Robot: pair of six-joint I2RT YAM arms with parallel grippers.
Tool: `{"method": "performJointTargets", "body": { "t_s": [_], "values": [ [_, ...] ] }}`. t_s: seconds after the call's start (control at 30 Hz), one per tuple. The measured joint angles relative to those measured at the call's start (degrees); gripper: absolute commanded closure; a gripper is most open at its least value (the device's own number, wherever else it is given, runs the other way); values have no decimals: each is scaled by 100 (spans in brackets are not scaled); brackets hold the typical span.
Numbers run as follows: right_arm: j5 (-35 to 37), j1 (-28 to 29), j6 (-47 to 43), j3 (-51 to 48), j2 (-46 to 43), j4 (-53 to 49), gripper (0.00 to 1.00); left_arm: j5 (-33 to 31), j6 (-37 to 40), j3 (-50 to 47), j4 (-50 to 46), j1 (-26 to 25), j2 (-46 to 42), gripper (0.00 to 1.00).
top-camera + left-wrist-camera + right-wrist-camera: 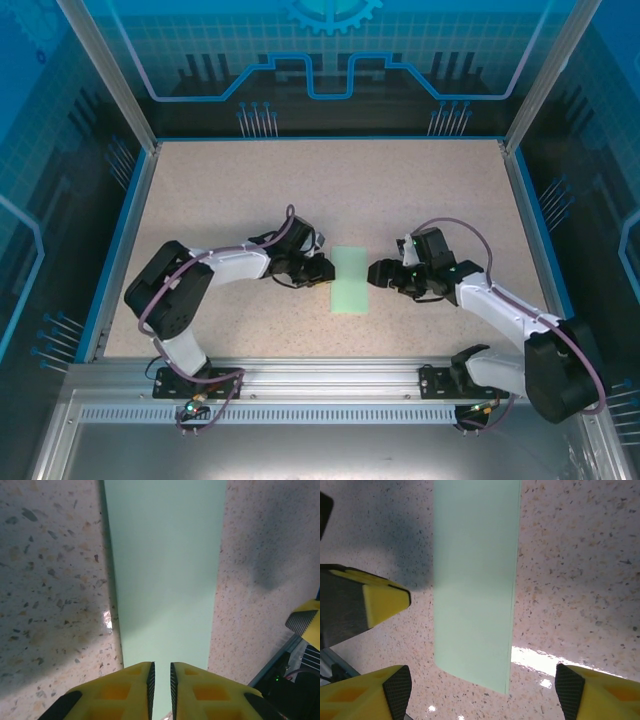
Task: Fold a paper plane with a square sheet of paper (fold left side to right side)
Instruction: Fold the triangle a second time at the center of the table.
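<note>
The folded square sheet of paper (351, 280) is lying flat mid-desk (250, 190) as a narrow rectangle. The left gripper (161, 680) is pinched nearly together at its edge, can't tell if it's actually gripping. The right gripper (482, 692) is spread wide, straddling the opposite edge.

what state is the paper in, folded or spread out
Folded in half: the paper lies flat as a narrow rectangle, not a square, with what looks like doubled edges along one long side.

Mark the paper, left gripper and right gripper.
paper (351, 280): top view, middle of the sheet.
left gripper (161, 675): left wrist view, gap between fingertips.
right gripper (482, 680): right wrist view, midway between fingertips.
</note>
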Motion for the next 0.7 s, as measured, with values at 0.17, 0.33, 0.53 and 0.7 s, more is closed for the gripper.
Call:
{"method": "performJointTargets", "body": {
  "t_s": [0.17, 0.33, 0.53, 0.7],
  "values": [
    [-177, 4, 35, -83, 35, 37, 21, -2, -46, 2, 66, -46, 310, 81],
    [-304, 22, 33, -81, 238, 122, 22, 7, -129, 2, 164, -46, 476, 81],
    [-343, 101, 0, 127, 717, 17, 32, 0, -136, 0, 190, -57, 479, 81],
    [-365, 223, 39, 374, 1047, 11, 39, 0, -136, -24, 223, -57, 476, 81]
  ]
}}
